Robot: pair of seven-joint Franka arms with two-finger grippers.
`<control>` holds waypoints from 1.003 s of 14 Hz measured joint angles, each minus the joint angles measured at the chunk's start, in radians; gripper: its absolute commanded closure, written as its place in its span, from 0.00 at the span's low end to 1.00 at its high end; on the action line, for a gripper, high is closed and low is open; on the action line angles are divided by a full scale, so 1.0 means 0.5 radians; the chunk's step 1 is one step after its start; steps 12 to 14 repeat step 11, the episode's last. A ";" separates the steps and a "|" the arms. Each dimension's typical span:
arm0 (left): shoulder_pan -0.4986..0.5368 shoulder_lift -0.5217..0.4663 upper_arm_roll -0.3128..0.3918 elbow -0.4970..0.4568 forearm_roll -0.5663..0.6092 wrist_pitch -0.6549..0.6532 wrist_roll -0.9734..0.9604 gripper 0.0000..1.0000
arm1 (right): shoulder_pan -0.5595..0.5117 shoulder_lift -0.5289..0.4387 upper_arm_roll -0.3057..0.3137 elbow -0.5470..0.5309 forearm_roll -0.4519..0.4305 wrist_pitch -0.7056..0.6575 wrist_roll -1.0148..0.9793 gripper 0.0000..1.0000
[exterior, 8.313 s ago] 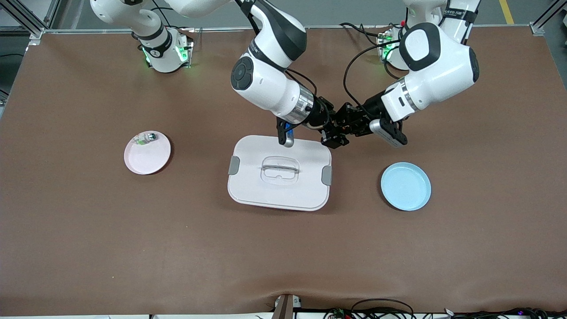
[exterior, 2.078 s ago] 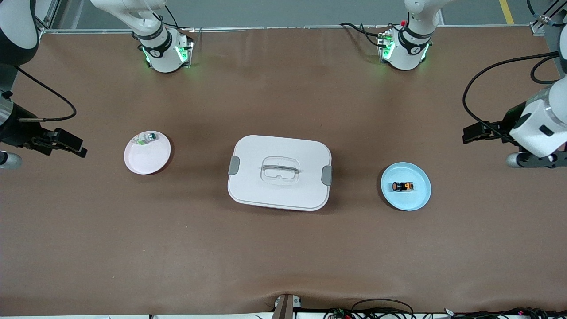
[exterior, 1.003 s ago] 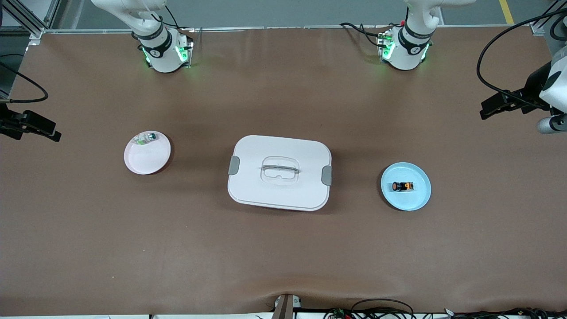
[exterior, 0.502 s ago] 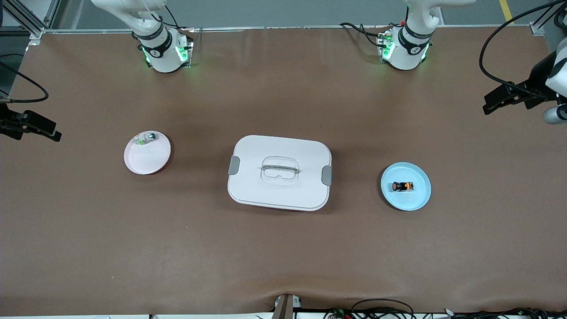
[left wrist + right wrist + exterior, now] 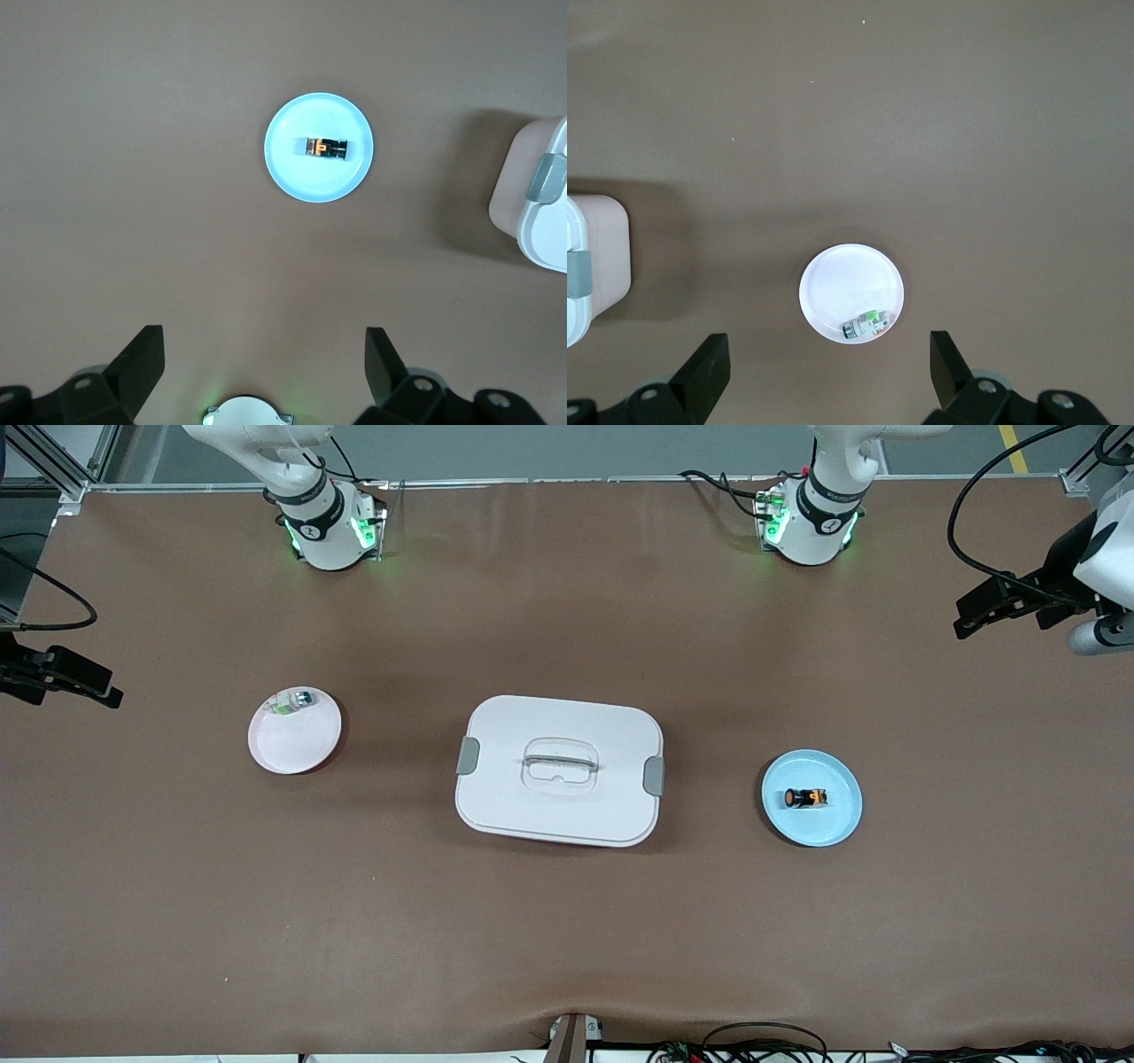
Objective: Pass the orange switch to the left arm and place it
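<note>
From above, we see the orange switch (image 5: 805, 798) lying on the blue plate (image 5: 837, 824) toward the left arm's end of the table, the box (image 5: 560, 806) at mid-table. Left gripper (image 5: 974, 611) and right gripper (image 5: 84, 685) hang over opposite table edges. Left wrist view: jaws spread, empty; we judge both arms should retreat without crossing the box. Right wrist view: jaws spread over the pink plate (image 5: 837, 292).

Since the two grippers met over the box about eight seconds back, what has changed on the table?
The orange-capped black switch now lies on the light blue plate, let go. Both arms have pulled away: left gripper open at its table end, right gripper open at the other. The white latched box, pink plate and green-and-clear part stayed put.
</note>
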 measured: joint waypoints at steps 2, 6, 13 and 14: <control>0.002 0.000 0.002 -0.002 -0.011 0.000 0.000 0.00 | 0.000 0.000 0.000 0.000 0.000 0.001 0.000 0.00; 0.006 0.000 0.004 -0.003 -0.014 0.004 0.000 0.00 | 0.000 0.000 0.000 0.000 0.000 0.001 -0.001 0.00; 0.007 0.012 0.007 -0.003 -0.085 0.009 0.000 0.00 | 0.000 0.000 0.000 0.000 0.000 0.023 -0.001 0.00; 0.007 0.012 0.007 -0.003 -0.085 0.009 0.000 0.00 | 0.000 0.000 0.000 0.000 0.000 0.023 -0.001 0.00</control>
